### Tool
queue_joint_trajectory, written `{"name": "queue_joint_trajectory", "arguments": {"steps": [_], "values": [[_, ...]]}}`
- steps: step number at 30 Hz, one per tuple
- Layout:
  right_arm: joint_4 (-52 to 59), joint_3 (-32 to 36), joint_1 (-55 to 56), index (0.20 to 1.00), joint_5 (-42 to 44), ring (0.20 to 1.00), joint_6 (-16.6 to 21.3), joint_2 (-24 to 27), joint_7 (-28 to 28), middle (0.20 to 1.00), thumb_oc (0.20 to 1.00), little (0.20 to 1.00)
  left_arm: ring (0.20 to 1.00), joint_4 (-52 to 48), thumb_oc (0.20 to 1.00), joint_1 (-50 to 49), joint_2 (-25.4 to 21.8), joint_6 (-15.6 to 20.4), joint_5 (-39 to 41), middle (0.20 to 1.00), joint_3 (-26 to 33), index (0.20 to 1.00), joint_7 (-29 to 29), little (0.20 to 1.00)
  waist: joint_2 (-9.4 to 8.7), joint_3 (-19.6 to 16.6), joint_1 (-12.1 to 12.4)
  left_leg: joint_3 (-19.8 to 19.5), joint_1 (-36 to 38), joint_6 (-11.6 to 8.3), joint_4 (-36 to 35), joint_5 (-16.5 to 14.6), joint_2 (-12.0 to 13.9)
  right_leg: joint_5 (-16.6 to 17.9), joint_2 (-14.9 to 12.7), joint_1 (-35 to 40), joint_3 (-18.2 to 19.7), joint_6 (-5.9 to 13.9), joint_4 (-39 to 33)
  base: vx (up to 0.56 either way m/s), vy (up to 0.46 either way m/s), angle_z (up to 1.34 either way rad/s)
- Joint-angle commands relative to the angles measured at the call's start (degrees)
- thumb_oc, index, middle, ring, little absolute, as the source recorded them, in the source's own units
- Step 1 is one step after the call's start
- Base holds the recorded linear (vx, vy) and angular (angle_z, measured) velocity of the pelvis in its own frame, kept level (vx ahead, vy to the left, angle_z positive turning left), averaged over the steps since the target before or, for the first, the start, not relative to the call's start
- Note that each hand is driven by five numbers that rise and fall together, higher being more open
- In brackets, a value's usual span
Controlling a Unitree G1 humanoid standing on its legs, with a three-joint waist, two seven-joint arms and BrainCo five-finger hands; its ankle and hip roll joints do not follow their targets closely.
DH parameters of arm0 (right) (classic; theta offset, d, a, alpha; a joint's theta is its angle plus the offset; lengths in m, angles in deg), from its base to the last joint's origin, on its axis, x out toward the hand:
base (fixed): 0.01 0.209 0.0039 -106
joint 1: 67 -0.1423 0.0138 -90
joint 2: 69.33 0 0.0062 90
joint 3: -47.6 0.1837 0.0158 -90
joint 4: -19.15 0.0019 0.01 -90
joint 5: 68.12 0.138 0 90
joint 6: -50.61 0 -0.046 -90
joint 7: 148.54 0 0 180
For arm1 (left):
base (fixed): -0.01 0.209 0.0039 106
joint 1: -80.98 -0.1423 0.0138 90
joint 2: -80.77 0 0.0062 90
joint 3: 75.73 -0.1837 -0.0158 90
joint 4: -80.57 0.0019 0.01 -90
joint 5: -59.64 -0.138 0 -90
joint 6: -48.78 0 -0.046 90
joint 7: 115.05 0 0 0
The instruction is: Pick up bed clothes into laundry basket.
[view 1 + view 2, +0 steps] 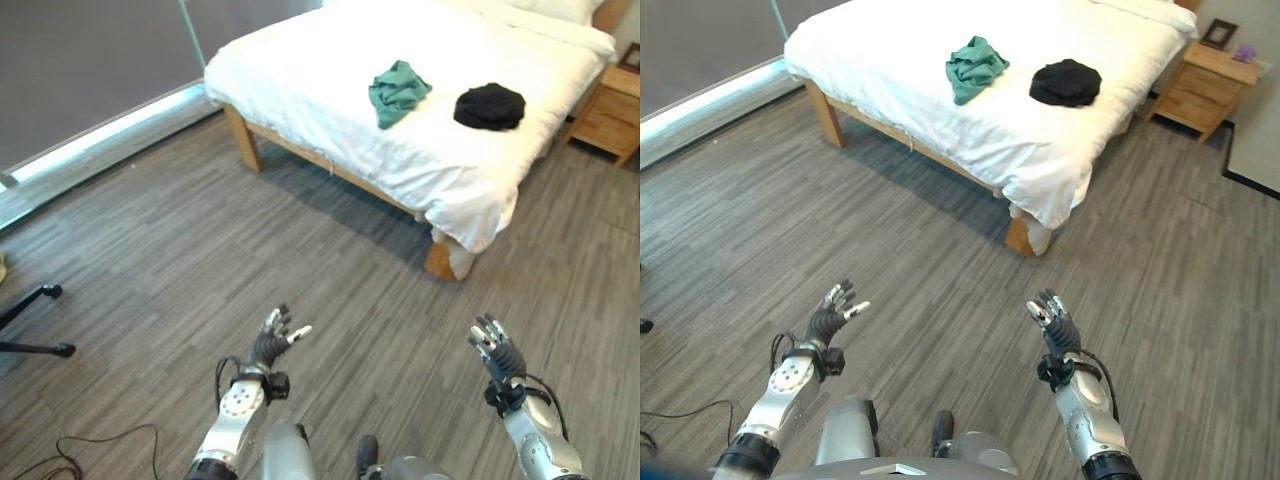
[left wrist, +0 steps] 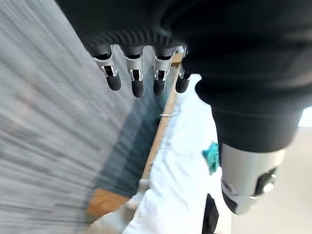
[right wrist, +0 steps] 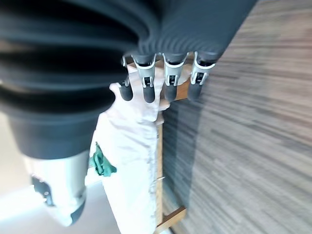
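Note:
A crumpled green garment (image 1: 398,91) lies on the white bed (image 1: 330,70), near its middle. To its right rests a black garment (image 1: 489,106), bunched into a round heap. Both also appear as the green garment (image 1: 974,66) and black garment (image 1: 1065,82) in the right eye view. My left hand (image 1: 274,340) hovers over the floor well short of the bed, fingers relaxed and holding nothing. My right hand (image 1: 494,347) hangs at the same height on the right, also open and empty. The green garment (image 2: 211,157) peeks past my left hand.
A wooden nightstand (image 1: 612,112) stands to the right of the bed. The bed's near corner and wooden leg (image 1: 440,258) jut toward me. A glass wall with a bright sill (image 1: 100,135) runs along the left. A black stand foot (image 1: 35,345) lies at the far left.

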Motion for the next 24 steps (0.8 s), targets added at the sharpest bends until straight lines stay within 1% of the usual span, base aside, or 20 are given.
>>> {"name": "queue_joint_trajectory", "arguments": {"steps": [1, 2, 3, 6, 8, 9, 10, 11, 13, 14, 15, 16, 17, 18, 19, 20, 21, 22, 23, 24], "values": [[5.07, 0.79, 1.78, 1.0, -0.51, 1.0, 2.79, 2.57, -0.9, 1.0, 1.0, 1.0, 1.0, -2.47, 1.0, 2.94, -0.2, 3.09, 1.91, 1.0, -0.76, 1.0, -0.09, 1.0, 2.84, 0.18, 2.87, -4.21, 1.85, -2.2, -20.56, 14.37, -2.48, -1.79, -4.56, 5.2, 2.91, 6.38, -3.31, 0.38, 0.14, -0.36], [5.07, 0.79, 1.78, 1.0, -0.51, 1.0, 2.79, 2.57, -0.9, 1.0, 1.0, 1.0, 1.0, -2.47, 1.0, 2.94, -0.2, 3.09, 1.91, 1.0, -0.77, 1.0, -0.09, 1.0, 2.83, 0.2, 2.88, -4.18, 1.92, -2.2, -20.66, 14.42, -2.49, -1.78, -4.57, 5.22, 2.92, 6.39, -3.32, 0.58, 0.195, -0.57], [4.41, 0.84, 1.51, 1.0, -1.07, 1.0, 2.48, 2.45, -1.57, 1.0, 1.0, 1.0, 1.0, -2.78, 1.0, 2.09, -0.19, 2.9, 1.24, 1.0, -0.68, 1.0, -0.64, 1.0, 3.3, -0.88, 3.66, -6.92, 2.24, -2.92, -27.43, 15.48, -3.83, -3.16, -4.92, 8.04, 4.17, 7.33, -3.85, 0.54, 0.174, -0.58], [4.11, 0.87, 1.33, 1.0, -1.91, 1.0, 1.93, 2.12, -2.22, 1.0, 1.0, 1.0, 1.0, -3.2, 1.0, 1.11, -0.38, 2.35, 0.66, 1.0, -0.35, 1.0, -1.56, 1.0, 3.47, -2.17, 3.8, -5.48, 2.72, -3.49, -28.24, 16.86, -3.75, -4.09, -5.5, 10.28, 5.15, 8.01, -4.01, 0.48, 0.166, -0.43], [4.68, 0.68, 1.88, 1.0, -2.21, 1.0, 1.09, 0.86, -2.45, 1.0, 1.0, 1.0, 1.0, -4.17, 1.0, 0.48, -0.68, 2.34, 0.72, 1.0, -0.66, 1.0, -2.37, 1.0, 3.15, -3.97, 3.72, -3.36, 3.73, -2.22, -26.81, 15.34, -3.54, -5.63, -7.22, 11.73, 5.38, 8.85, -3.94, 0.42, 0.213, -0.54], [4.04, 0.77, 1.55, 1.0, -2.97, 1.0, 1.11, -0.02, -2.13, 1.0, 1.0, 1.0, 1.0, -4.1, 1.0, 0.94, -0.79, 2.39, 0.03, 1.0, -1.39, 1.0, -2.5, 1.0, 2.0, -4.93, 4.56, -2.32, 2.4, -0.89, -23.48, 13.7, -4.82, -4.96, -9.8, 10.84, 5.4, 10.06, -1.22, 0.4, 0.22, -0.52], [4.04, 0.77, 1.56, 1.0, -2.97, 1.0, 1.11, -0.03, -2.13, 1.0, 1.0, 1.0, 1.0, -4.1, 1.0, 0.94, -0.8, 2.39, 0.03, 1.0, -1.39, 1.0, -2.5, 1.0, 1.98, -4.97, 4.58, -2.29, 2.34, -0.88, -23.44, 13.67, -4.82, -4.98, -9.82, 10.78, 5.43, 10.07, -1.19, 0.5, 0.348, -0.44], [4.12, -0.24, 0.89, 1.0, -2.34, 1.0, 1.21, -1.34, -1.39, 1.0, 1.0, 1.0, 1.0, -3.71, 1.0, 1.45, -1.17, 2.03, 0.34, 1.0, -2.3, 1.0, -2.3, 1.0, 0.87, -5.05, 4.56, -1.35, 3.92, 2.18, -21.65, 9.66, -6.64, 0.18, -13.48, 7.64, 6.04, 11.95, 8.81, 0.33, 0.315, -0.19], [4.12, -1.79, -0.61, 1.0, 1.3, 1.0, 1.77, -3.1, -1.82, 1.0, 1.0, 1.0, 1.0, -4.64, 1.0, 2.4, -1.96, 1.67, -0.55, 1.0, -3.44, 1.0, -2.2, 1.0, 1.02, -3.61, 4.06, -1.34, 6.16, 4.62, -21.4, 6.87, -8.75, 8.34, -14.37, 2.12, 8.32, 12.43, 22.65, 0.33, 0.386, -0.25], [4.17, -2.56, -1.06, 1.0, 0.96, 1.0, 1.53, -3.24, -1.98, 1.0, 1.0, 1.0, 1.0, -4.85, 1.0, 2.92, -2.58, 1.65, -1.08, 1.0, -3.77, 1.0, -2.14, 1.0, 1.51, -2.31, 3.45, -1.78, 8.4, 5.76, -21.76, 5.69, -9.42, 10.47, -14.97, -1.45, 8.15, 12.08, 28.62, 0.16, 0.227, -0.22], [4.15, -2.56, -1.1, 1.0, 0.96, 1.0, 1.53, -3.22, -1.98, 1.0, 1.0, 1.0, 1.0, -4.85, 1.0, 2.96, -2.57, 1.64, -1.08, 1.0, -3.75, 1.0, -2.14, 1.0, 1.65, -2.39, 3.57, -1.71, 8.3, 5.74, -21.83, 5.8, -9.23, 10.65, -14.79, -1.64, 8.26, 12.03, 28.55, 0.24, 0.282, 0.08], [5.04, -3.95, -1.48, 1.0, -0.43, 1.0, 1.16, -2.97, -2.32, 1.0, 1.0, 1.0, 1.0, -4.92, 1.0, 3.75, -3.62, 1.49, -2.54, 1.0, -4.29, 1.0, -2.4, 1.0, 2.78, -0.45, 2.19, -1.71, 11.53, 7.04, -22.48, 4.05, -9.51, 12.57, -14.9, -6.19, 7.66, 11.91, 34.74, 0.29, 0.243, 0.29], [5.24, -4.03, -1.45, 1.0, -0.81, 1.0, 0.9, -2.95, -2.45, 1.0, 1.0, 1.0, 1.0, -5.19, 1.0, 3.76, -4.06, 1.52, -3.28, 1.0, -4.15, 1.0, -2.32, 1.0, 3.12, 0.1, 1.63, -2.04, 13.6, 7.54, -23.56, 3.37, -9.78, 11.37, -15.42, -8.86, 6.46, 11.8, 36.38, 0.53, 0.316, 0.77], [5.67, -3.65, -0.57, 1.0, -1.42, 1.0, 0.43, -2.7, -2.92, 1.0, 1.0, 1.0, 1.0, -5.38, 1.0, 3.4, -4.45, 1.67, -3.24, 1.0, -3.68, 1.0, -2.2, 1.0, 3.49, 0.31, 0.74, -2.87, 17.17, 7.67, -25.68, 2.44, -10.38, 8.88, -15.56, -12.37, 4.45, 11.28, 34.01, 0.36, 0.143, 0.73], [5.68, -3.64, -0.57, 1.0, -1.42, 1.0, 0.43, -2.68, -2.91, 1.0, 1.0, 1.0, 1.0, -5.38, 1.0, 3.4, -4.43, 1.66, -3.24, 1.0, -3.67, 1.0, -2.21, 1.0, 3.64, 0.21, 0.74, -2.9, 17.06, 7.62, -25.76, 2.57, -10.2, 9.08, -15.37, -12.39, 4.34, 11.18, 33.76, 0.37, 0.082, 0.56], [6.02, -3.2, -0.07, 1.0, -1.94, 1.0, 0.44, -2.49, -2.97, 1.0, 1.0, 1.0, 1.0, -5.47, 1.0, 3.15, -4.3, 1.82, -2.48, 1.0, -3.41, 1.0, -2.31, 1.0, 3.54, 0.55, 0.25, -3.21, 18.64, 7.32, -26.61, 1.94, -10.55, 7.63, -15.56, -13.97, 2.82, 11.18, 30.47, 0.21, 0.002, 0.45], [6.03, -2.82, 0.26, 1.0, -2.77, 1.0, 0.38, -2.14, -2.76, 1.0, 1.0, 1.0, 1.0, -5.51, 1.0, 3.01, -4.19, 1.82, -2.05, 1.0, -3.3, 1.0, -2.38, 1.0, 3.81, 0.7, -0.33, -3.8, 19.51, 7.06, -27.03, 1.68, -10.59, 7.68, -15.66, -14.18, 1.67, 11.38, 27.56, 0.22, 0.004, 0.44], [6.04, -2.82, 0.26, 1.0, -2.77, 1.0, 0.38, -2.14, -2.76, 1.0, 1.0, 1.0, 1.0, -5.51, 1.0, 3.01, -4.18, 1.82, -2.05, 1.0, -3.3, 1.0, -2.38, 1.0, 3.84, 0.75, -0.39, -3.87, 19.56, 7.06, -27.04, 1.69, -10.58, 7.69, -15.65, -14.06, 1.59, 11.38, 27.51, 0.33, -0.062, 0.46], [5.46, -1.91, 0.74, 1.0, -3.35, 1.0, 0.69, -1.92, -2.12, 1.0, 1.0, 1.0, 1.0, -4.81, 1.0, 2.96, -3.82, 2.01, -1.92, 1.0, -3.1, 1.0, -2.16, 1.0, 3.17, 0.95, -1.27, -4.61, 21.83, 6.25, -27.91, 0.24, -11.46, 6.73, -14.73, -15.18, 0.89, 11.52, 18.5, 0.36, -0.093, 0.34], [5.36, -1.4, 1.13, 1.0, -3.12, 1.0, 0.69, -2.04, -2.04, 1.0, 1.0, 1.0, 1.0, -4.74, 1.0, 2.78, -3.61, 1.91, -1.95, 1.0, -2.95, 1.0, -2.18, 1.0, 2.93, 0.8, -1.62, -5.07, 22.98, 5.77, -28.53, -0.15, -11.59, 7.33, -14.23, -15.29, 0.54, 11.83, 13.88, 0.46, -0.13, 0.26]]}}
